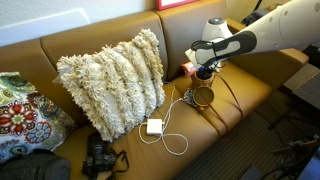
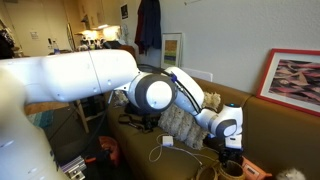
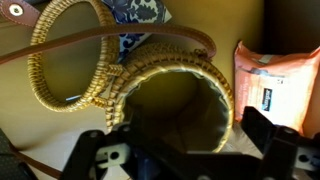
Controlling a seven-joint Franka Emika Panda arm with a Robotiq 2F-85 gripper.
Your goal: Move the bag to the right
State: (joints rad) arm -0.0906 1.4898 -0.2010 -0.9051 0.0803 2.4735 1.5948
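Couch takes up most of the scene, a wide tan leather couch [image 1: 60, 55]. The big white robot arm [image 1: 280, 25] reaches in over its far end. Next down in size is the shaggy cream square pillow [image 1: 112, 80], propped against the backrest. A red-and-white floral cushion [image 1: 18, 115] is tucked in the corner, and a black camera [image 1: 97, 158] sits on the seat edge in front of it.

The thing that matters is the small brown bag with straw-edged round cup-like parts [image 1: 203, 96]. It's lying on the seat, well apart from the pillow and right under the black two-finger gripper [image 1: 205, 72].

From the wrist view, the gripper [image 3: 183, 148] has its fingers spread apart above one round cup of the bag [image 3: 175, 95], not clamped on anything. My guess is it's lined up straight above so the fingers can drop around the cup wall, which looks stiffer than the long thin brown strap [image 3: 100, 40] looping across the top. So this looks like the grab step, with the sideways move not yet started.

A flat orange-pink packet [image 3: 265, 85] sits just beside the bag and could get nudged. A small white square charger [image 1: 154, 126] trails its cable nearby.
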